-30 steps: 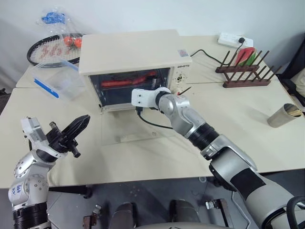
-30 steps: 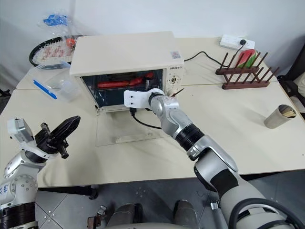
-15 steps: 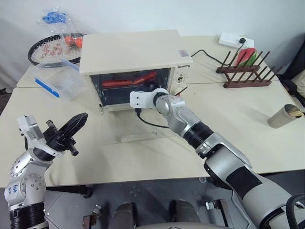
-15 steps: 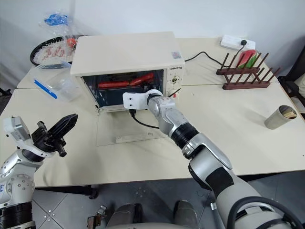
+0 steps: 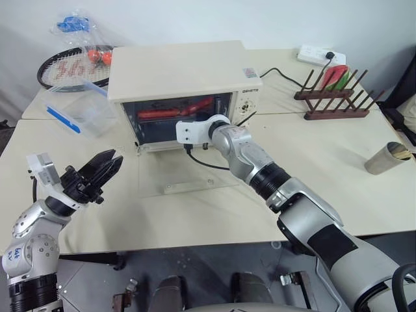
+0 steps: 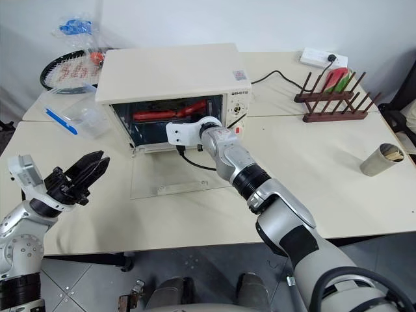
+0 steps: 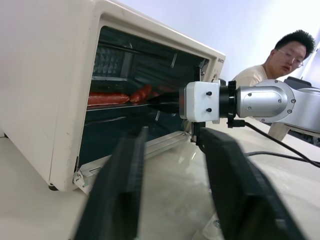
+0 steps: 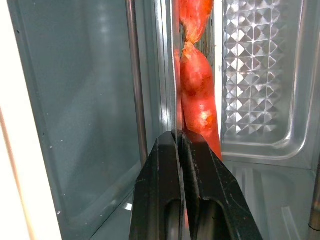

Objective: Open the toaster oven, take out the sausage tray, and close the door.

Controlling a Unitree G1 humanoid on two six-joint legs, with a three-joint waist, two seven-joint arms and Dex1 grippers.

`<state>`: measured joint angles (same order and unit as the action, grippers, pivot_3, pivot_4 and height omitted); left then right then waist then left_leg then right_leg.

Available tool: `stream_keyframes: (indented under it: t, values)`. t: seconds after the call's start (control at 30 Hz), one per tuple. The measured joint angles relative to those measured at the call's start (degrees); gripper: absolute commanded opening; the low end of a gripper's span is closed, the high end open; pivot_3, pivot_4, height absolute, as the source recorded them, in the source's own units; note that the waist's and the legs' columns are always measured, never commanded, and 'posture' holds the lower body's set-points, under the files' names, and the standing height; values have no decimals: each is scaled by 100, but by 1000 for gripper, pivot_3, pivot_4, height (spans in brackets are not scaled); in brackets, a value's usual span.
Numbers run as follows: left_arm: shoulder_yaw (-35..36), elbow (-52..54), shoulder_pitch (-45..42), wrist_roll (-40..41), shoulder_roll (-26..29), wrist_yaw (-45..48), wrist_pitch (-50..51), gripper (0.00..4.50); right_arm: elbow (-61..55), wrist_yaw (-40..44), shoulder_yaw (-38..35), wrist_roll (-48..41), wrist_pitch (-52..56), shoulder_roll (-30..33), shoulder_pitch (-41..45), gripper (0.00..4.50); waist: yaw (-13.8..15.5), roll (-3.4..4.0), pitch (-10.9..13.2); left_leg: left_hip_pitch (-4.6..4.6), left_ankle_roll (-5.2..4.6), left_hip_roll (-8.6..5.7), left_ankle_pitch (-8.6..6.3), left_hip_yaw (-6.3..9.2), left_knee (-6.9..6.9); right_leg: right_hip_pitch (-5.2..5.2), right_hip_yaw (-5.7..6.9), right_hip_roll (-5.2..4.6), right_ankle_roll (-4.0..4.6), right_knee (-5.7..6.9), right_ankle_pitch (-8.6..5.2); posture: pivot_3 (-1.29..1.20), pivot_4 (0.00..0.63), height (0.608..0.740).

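Your right gripper (image 8: 178, 137) pinches the shiny sausage tray (image 8: 172, 90) rim inside the cream toaster oven (image 5: 175, 68); glass door (image 5: 185, 172) lies flat. Left gripper (image 5: 104, 170) hovers apart beside a clear plastic box (image 5: 77, 107).

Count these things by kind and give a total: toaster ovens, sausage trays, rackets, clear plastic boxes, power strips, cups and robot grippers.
toaster oven: 1
sausage tray: 1
racket: 1
clear plastic box: 1
power strip: 1
cup: 1
grippers: 2, the left gripper and the right gripper
Total: 8
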<state>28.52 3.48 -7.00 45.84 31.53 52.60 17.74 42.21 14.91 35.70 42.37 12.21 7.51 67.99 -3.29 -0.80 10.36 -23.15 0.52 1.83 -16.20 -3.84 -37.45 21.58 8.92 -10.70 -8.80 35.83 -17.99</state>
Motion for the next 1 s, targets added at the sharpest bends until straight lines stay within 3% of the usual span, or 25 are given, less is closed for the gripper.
stream_keyframes:
  t: [0.2, 1.0]
  values:
    - [-32, -184, -149, -25, 42, -35, 33, 4482, -673, 76, -2, 169, 70, 169, -363, 0, 9, 0, 0, 0, 1, -1, 0, 3, 12, 1, 1, 1, 0, -7, 0, 0, 150, 740]
    - [-513, -662, -548, -676, 316, -324, 439, 4482, -2704, 518, 3, 782, 155, 665, -1483, 0, 6, 1, 1, -3, 6, 1, 1, -1, 33, 10, 3, 6, 0, -21, 0, 0, 150, 740]
